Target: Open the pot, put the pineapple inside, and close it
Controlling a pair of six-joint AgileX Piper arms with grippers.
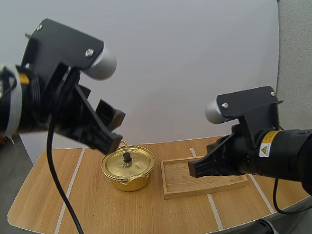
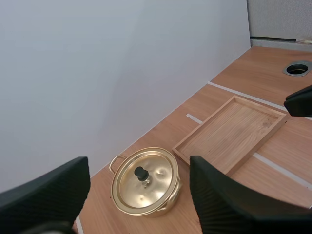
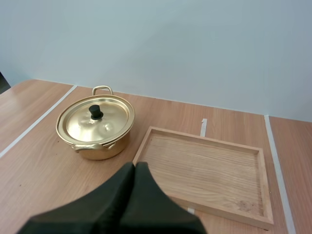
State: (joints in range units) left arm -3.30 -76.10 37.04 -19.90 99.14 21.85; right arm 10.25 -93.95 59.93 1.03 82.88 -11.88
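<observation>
Your left gripper (image 2: pixel 139 168) gapes empty above the lidded pot (image 2: pixel 146 181) near the back edge of the table (image 1: pixel 45 208); your right gripper (image 3: pixel 134 170) is closed, empty.

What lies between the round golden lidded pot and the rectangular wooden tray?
Only a narrow bare strip of the wooden table lies between the golden pot and the wooden tray; the right wrist view shows it.
</observation>
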